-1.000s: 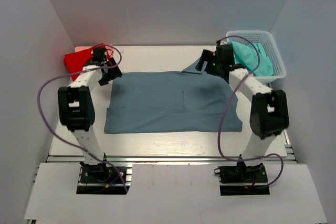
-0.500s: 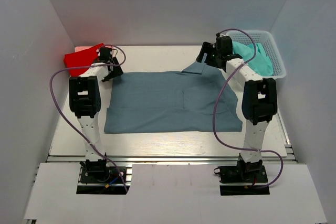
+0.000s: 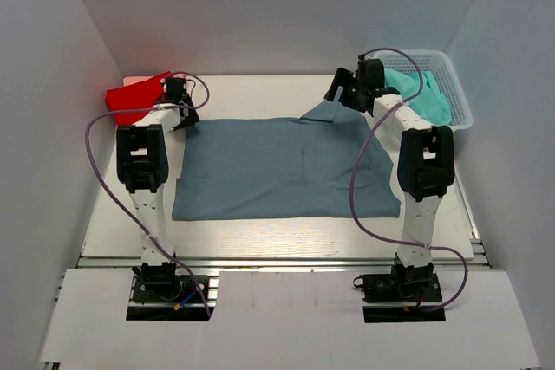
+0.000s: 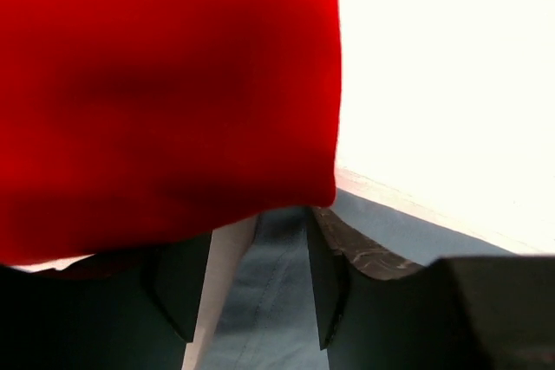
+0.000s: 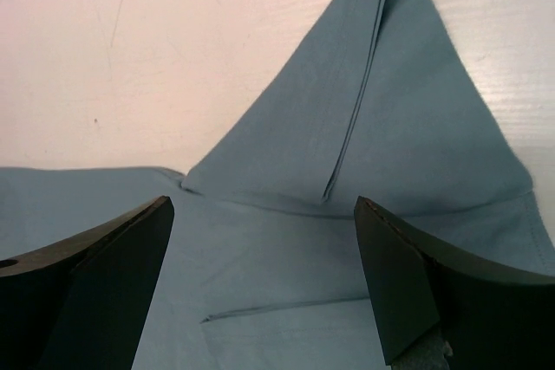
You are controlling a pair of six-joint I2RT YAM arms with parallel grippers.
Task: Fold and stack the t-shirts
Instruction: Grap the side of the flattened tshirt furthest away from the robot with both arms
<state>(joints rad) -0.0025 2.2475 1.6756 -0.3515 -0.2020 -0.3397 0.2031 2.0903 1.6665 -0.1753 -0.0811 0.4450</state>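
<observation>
A dusty blue-grey t-shirt point(image 3: 286, 166) lies spread flat in the middle of the table, with one sleeve point(image 3: 323, 111) sticking out at its far right corner. My left gripper point(image 3: 184, 116) is open at the shirt's far left corner, beside a folded red t-shirt point(image 3: 130, 100) that lies on a pink one point(image 3: 135, 81). In the left wrist view the red shirt point(image 4: 165, 84) fills the top and the blue shirt's edge point(image 4: 269, 301) shows between the fingers point(image 4: 178, 288). My right gripper point(image 3: 341, 94) is wide open above the sleeve point(image 5: 373, 127). A teal t-shirt point(image 3: 418, 98) lies in the basket.
A white mesh basket point(image 3: 461, 101) stands at the far right, close to the right arm. White walls close in the table point(image 3: 260, 93) on the left, right and back. The arm bases stand on a rail at the near edge.
Both arms have reached farther back. The left gripper moved to the shirt's far left corner, the right gripper over the sleeve. The left gripper has been closing in the last half second.
</observation>
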